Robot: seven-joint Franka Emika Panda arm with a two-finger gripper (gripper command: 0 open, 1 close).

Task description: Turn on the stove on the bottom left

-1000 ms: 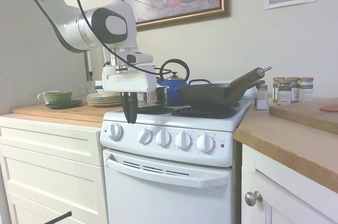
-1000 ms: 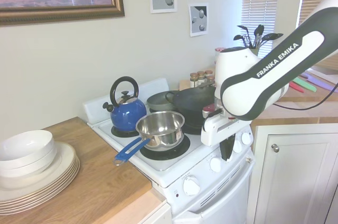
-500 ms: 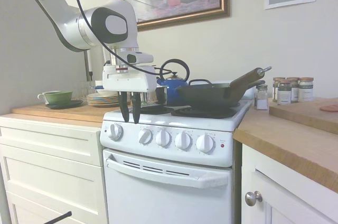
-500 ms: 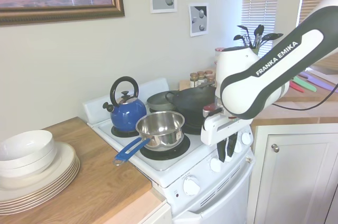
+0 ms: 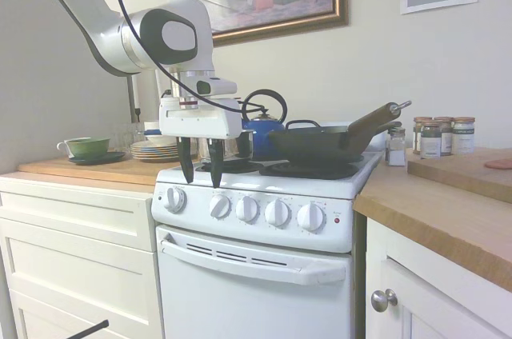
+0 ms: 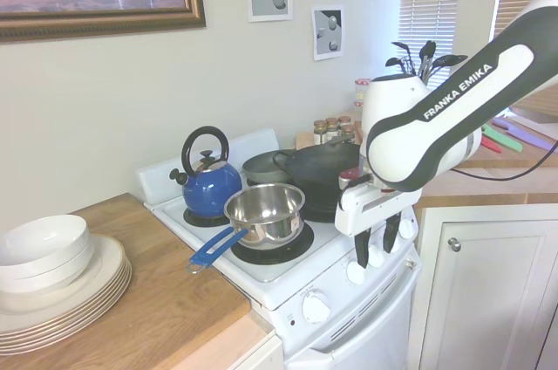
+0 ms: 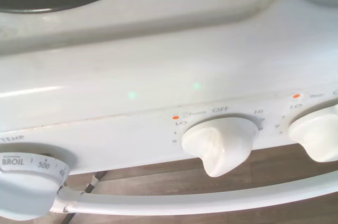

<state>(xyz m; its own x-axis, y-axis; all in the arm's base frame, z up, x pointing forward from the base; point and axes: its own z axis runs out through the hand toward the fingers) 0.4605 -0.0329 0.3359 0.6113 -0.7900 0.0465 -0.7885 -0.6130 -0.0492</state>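
The stove point(image 5: 256, 275) is a narrow white range with a row of round white knobs point(image 5: 247, 209) and a small red light point(image 5: 337, 220) on its front panel. My gripper point(image 5: 201, 183) hangs open in front of the panel's left part, fingers pointing down, between the far-left knob point(image 5: 174, 199) and the second knob point(image 5: 220, 205). From the other side the gripper point(image 6: 375, 256) stands just off the knobs, touching none. In the wrist view a knob point(image 7: 222, 142) sits under an OFF mark, with the oven-temperature knob point(image 7: 26, 187) to one side and the door handle point(image 7: 185, 203) below.
A steel saucepan point(image 6: 264, 210) with a blue handle sits on the near-left burner, a blue kettle point(image 6: 207, 185) behind it, a black pan point(image 5: 320, 143) on the right burners. Plates point(image 6: 52, 287) and a green cup point(image 5: 86, 146) stand on the wooden counter; spice jars point(image 5: 438, 137) at right.
The fingers were shut a second ago and have spread open. The gripper has shifted slightly to the right along the knob panel.
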